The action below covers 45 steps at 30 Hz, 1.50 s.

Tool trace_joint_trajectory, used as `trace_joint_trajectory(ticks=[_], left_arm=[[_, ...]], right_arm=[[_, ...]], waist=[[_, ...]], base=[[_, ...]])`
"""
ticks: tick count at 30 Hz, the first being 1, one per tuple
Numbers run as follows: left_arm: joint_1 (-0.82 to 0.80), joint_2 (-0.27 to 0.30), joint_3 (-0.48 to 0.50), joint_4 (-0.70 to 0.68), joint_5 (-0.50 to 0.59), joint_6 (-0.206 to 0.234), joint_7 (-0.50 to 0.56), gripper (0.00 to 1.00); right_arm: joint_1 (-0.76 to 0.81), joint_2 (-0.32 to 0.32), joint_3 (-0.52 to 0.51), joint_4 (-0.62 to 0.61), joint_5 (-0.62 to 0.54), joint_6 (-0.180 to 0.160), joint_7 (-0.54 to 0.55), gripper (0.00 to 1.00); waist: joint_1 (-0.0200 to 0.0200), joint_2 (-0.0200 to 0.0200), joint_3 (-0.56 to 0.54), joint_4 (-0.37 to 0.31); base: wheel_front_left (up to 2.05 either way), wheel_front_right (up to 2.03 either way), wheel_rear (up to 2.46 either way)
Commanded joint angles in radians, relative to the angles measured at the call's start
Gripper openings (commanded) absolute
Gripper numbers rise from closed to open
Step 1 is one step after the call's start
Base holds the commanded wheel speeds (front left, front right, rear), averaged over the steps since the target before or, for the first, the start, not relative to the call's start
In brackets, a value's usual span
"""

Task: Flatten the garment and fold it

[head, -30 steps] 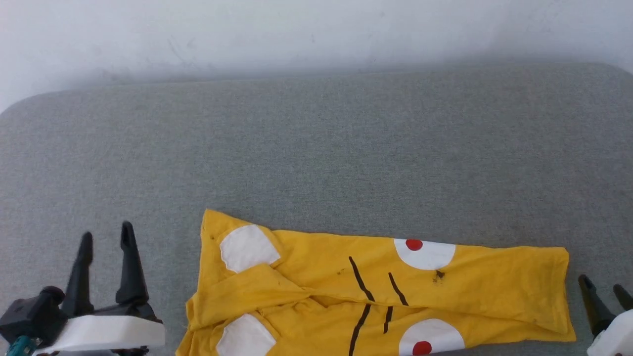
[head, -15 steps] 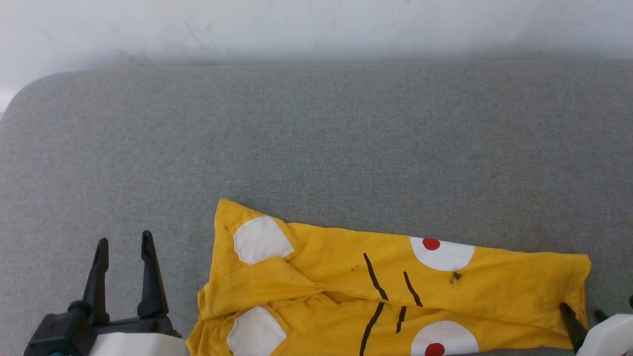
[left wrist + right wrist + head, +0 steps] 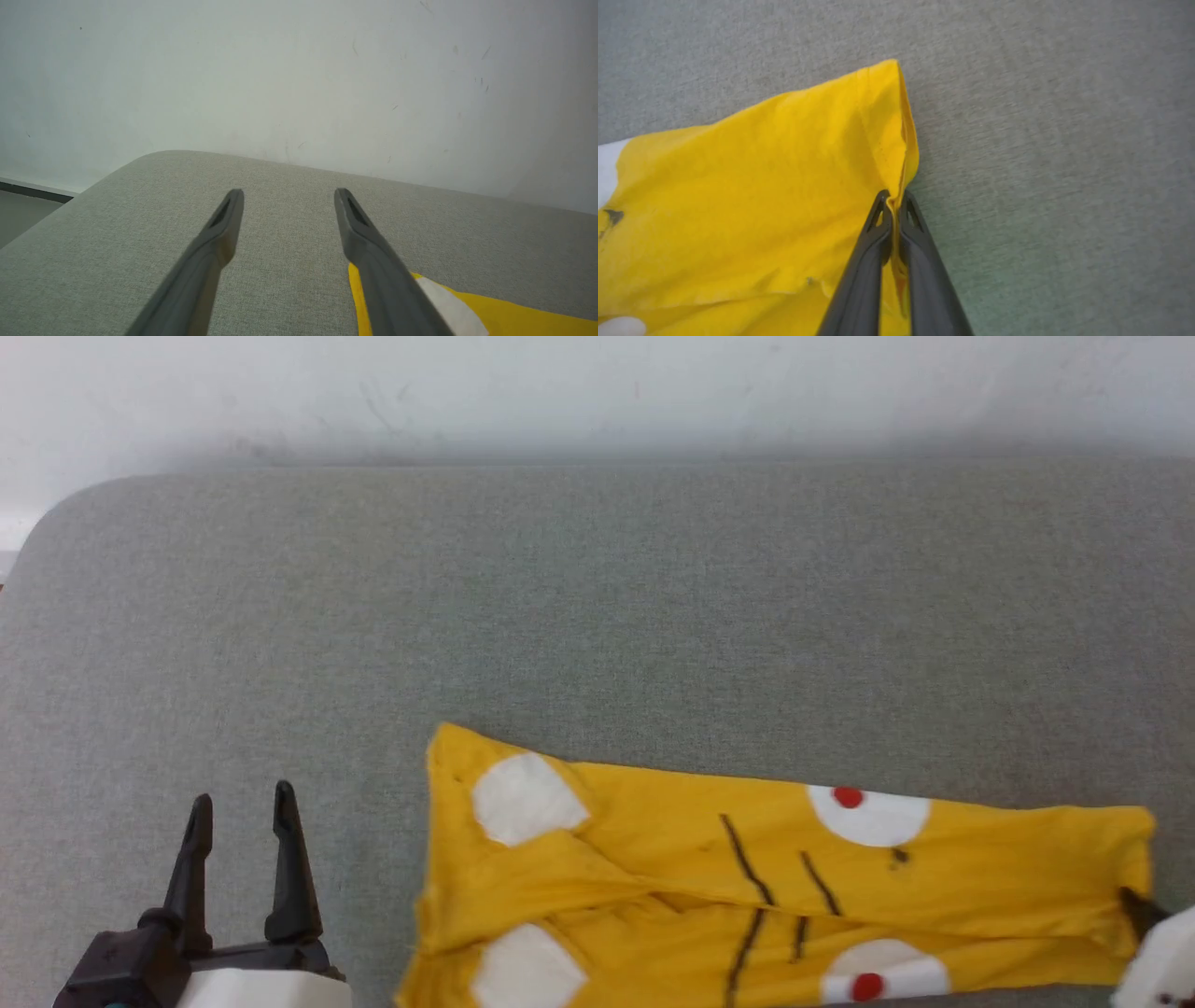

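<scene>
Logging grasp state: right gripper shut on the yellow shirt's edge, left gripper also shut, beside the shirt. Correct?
Not quite. The left gripper is open, jaws apart above the grey surface, as the left wrist view shows. The rest holds: the right gripper is shut on the edge of the garment.

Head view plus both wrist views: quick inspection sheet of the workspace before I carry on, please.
Surface: grey padded top, rounded far-left corner.
Job's things: yellow garment, apparently doubled over lengthwise, creased, white patches and black stripes showing.
Clutter: nothing seen.
Hands: left hand open, beside the garment's left end, not touching it; right hand shut on the hem at the garment's right end.
Cables: nothing seen.
Surroundings: pale scuffed wall behind the top; dark strip along its foot, far left.
</scene>
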<state>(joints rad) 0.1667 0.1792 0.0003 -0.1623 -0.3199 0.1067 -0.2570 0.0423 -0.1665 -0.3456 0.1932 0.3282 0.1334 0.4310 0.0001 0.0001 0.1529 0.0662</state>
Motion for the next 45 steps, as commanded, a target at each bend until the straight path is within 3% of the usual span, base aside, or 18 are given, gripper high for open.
trace_joint_trajectory(ticks=[1, 7, 12, 21, 28, 36, 45], left_arm=[[0.006, -0.006, 0.005, 0.005, 0.008, -0.006, -0.005, 1.00], [0.008, -0.021, 0.008, 0.021, 0.019, -0.022, -0.005, 1.00], [0.006, -0.034, 0.016, 0.029, 0.023, -0.034, -0.005, 1.00], [0.002, -0.066, 0.025, 0.051, 0.024, -0.056, -0.005, 1.00], [-0.020, -0.082, 0.015, 0.071, 0.031, -0.079, -0.005, 1.00], [-0.042, -0.095, 0.010, 0.097, 0.036, -0.096, -0.005, 1.00], [-0.061, -0.108, -0.009, 0.138, 0.038, -0.113, -0.005, 1.00]], right_arm=[[-0.009, -0.019, -0.022, -0.004, -0.011, -0.003, -0.003, 0.00], [-0.005, -0.086, -0.161, -0.019, -0.047, -0.003, -0.007, 0.00], [0.006, -0.062, -0.158, -0.072, 0.003, -0.003, 0.025, 0.00], [0.046, 0.066, 0.061, -0.332, 0.137, -0.003, 0.190, 0.00], [0.049, 0.103, 0.280, -0.456, 0.185, -0.003, 0.275, 0.00], [-0.009, 0.115, 0.509, -0.460, 0.229, -0.003, 0.283, 0.00], [-0.088, 0.116, 0.677, -0.320, 0.249, -0.003, 0.215, 0.00]], waist=[[-0.0001, -0.0001, -0.005, -0.002], [-0.0001, -0.0001, -0.020, -0.001], [-0.0001, -0.0001, -0.017, 0.003], [-0.0001, -0.0001, -0.022, 0.007], [-0.0001, -0.0001, -0.021, 0.041], [-0.0001, -0.0001, -0.017, 0.095], [-0.0001, -0.0001, -0.029, 0.150]], base=[[0.00, 0.00, 0.00], [0.00, 0.00, 0.00], [0.00, 0.00, 0.00], [0.00, 0.00, 0.00], [0.00, 0.00, 0.00], [0.00, 0.00, 0.00], [0.00, 0.00, 0.00]])
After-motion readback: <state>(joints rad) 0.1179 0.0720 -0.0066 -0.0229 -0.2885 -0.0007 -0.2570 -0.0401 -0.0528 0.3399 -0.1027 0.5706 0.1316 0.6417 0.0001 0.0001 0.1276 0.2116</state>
